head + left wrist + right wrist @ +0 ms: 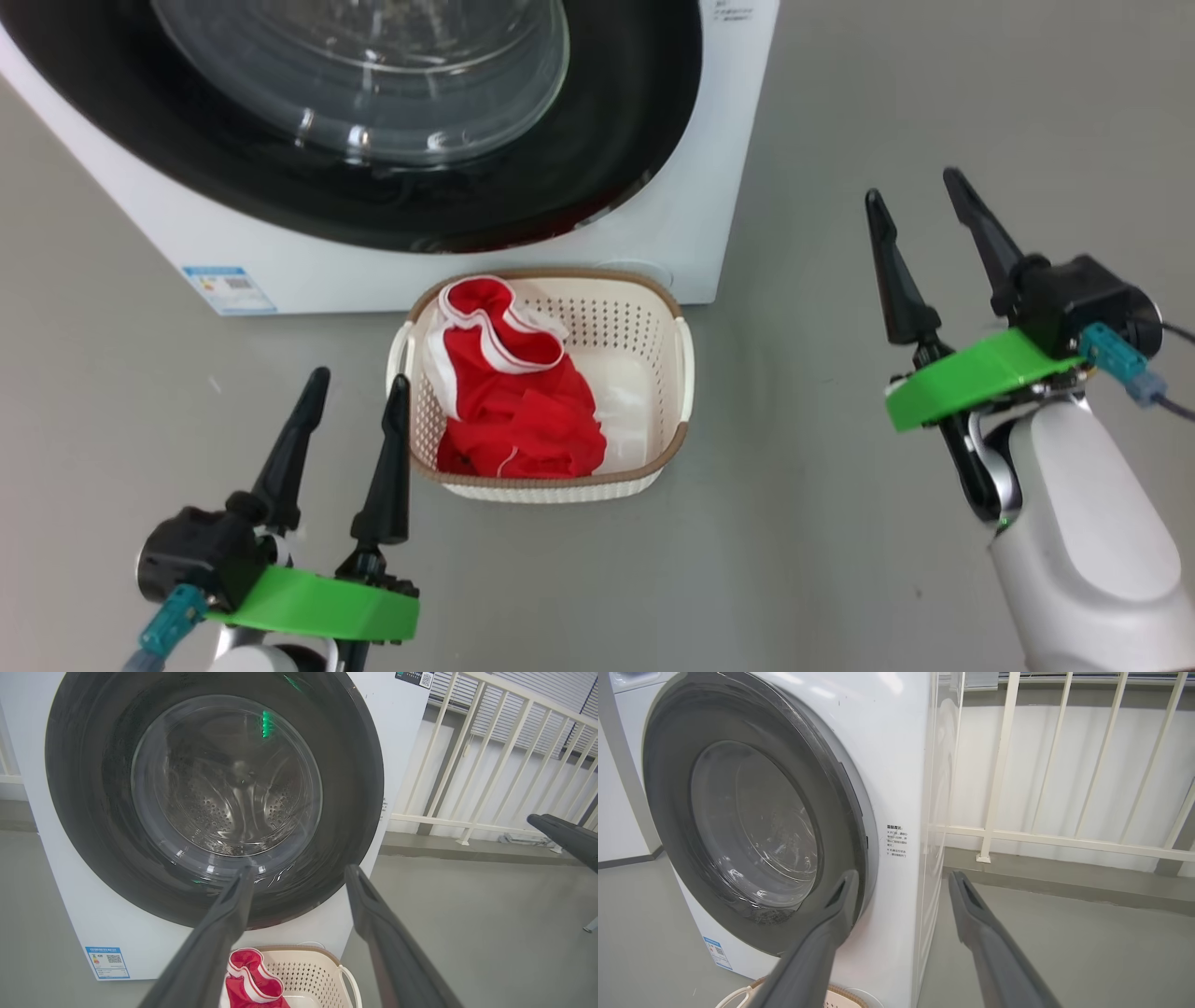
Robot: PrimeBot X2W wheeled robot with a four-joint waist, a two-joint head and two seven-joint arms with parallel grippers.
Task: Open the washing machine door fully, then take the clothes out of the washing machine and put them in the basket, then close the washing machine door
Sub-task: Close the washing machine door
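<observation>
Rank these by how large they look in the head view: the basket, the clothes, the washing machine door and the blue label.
1. washing machine door, largest even though cropped at the top.
2. basket.
3. clothes, lying inside the basket.
4. blue label, smallest.

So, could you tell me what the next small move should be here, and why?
Probably just ease the right gripper away to rest. The washing machine door looks shut, the red clothes lie in the basket, and both it and the left gripper stand open and empty, so little seems left. Whether the door has latched I cannot tell.
</observation>
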